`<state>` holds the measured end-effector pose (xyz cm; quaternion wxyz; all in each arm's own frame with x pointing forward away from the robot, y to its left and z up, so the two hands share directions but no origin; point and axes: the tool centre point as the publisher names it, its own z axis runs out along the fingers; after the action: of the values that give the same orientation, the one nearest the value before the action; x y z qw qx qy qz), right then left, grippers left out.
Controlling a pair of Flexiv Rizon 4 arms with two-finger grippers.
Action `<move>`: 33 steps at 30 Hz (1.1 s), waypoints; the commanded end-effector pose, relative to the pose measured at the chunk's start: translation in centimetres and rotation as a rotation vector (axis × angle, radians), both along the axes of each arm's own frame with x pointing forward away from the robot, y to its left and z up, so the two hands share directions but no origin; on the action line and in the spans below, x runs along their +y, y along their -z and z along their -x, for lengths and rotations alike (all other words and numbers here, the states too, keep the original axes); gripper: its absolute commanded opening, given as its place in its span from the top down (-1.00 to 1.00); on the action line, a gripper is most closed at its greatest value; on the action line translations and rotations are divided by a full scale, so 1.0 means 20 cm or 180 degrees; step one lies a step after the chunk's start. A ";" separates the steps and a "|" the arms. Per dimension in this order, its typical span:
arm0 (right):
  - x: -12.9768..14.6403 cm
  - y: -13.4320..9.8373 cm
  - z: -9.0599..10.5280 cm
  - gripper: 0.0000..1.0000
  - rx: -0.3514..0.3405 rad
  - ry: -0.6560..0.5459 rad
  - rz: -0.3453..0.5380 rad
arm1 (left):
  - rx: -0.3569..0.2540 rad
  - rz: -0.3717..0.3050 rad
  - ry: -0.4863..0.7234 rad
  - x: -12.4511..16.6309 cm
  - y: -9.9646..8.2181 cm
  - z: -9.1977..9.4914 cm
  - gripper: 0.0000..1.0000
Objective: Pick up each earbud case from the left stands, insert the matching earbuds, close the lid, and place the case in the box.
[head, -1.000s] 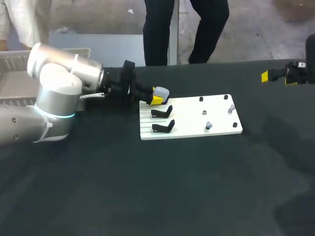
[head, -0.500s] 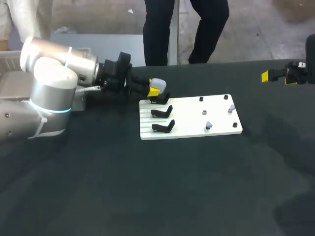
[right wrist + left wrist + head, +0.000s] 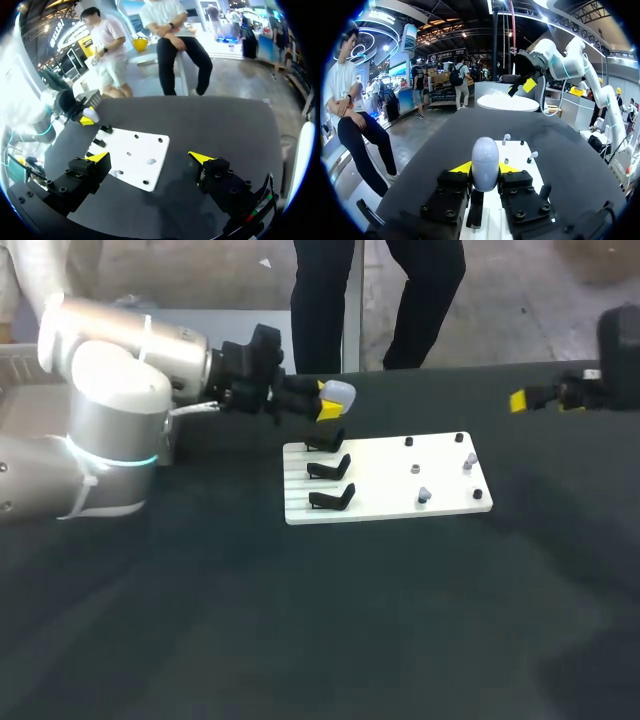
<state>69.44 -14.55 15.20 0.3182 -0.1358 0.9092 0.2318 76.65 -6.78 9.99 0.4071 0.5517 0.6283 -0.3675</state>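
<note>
Head view: your left end effector (image 3: pixel 322 406) is clamped on case (image 3: pixel 338 393), case hanging just above rear stand (image 3: pixel 325 443). Pick-up step looks done. Next move, likely: carry case toward middle of board, pass it to your right end effector. Your right end effector (image 3: pixel 150 157) is spread wide, empty, well apart over tabletop (image 3: pixel 300 620). Watch black stands close beneath case.

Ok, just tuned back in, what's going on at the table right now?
The left gripper has its fingers shut on a pale earbud case and holds it in the air just above the black stands at the left end of the white board. The three stands look empty. A few small earbuds sit at the board's other end. The right gripper hangs open off to the right, holding nothing.
</note>
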 end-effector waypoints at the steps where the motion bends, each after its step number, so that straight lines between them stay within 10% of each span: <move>1: 0.15 0.06 -0.11 -1.00 0.0085 -0.0135 -0.0005 | -0.0106 0.0020 -0.0123 -0.09 -0.01 0.00 1.00; 33: 0.63 0.13 -0.29 -1.00 0.0285 -0.0776 -0.0015 | -0.0196 0.0191 0.0406 -0.37 -0.07 0.06 1.00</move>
<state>74.90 -1.99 12.43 0.2547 -0.2263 0.9046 0.2561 75.53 -14.36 11.33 0.4180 0.5894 0.5679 -0.3942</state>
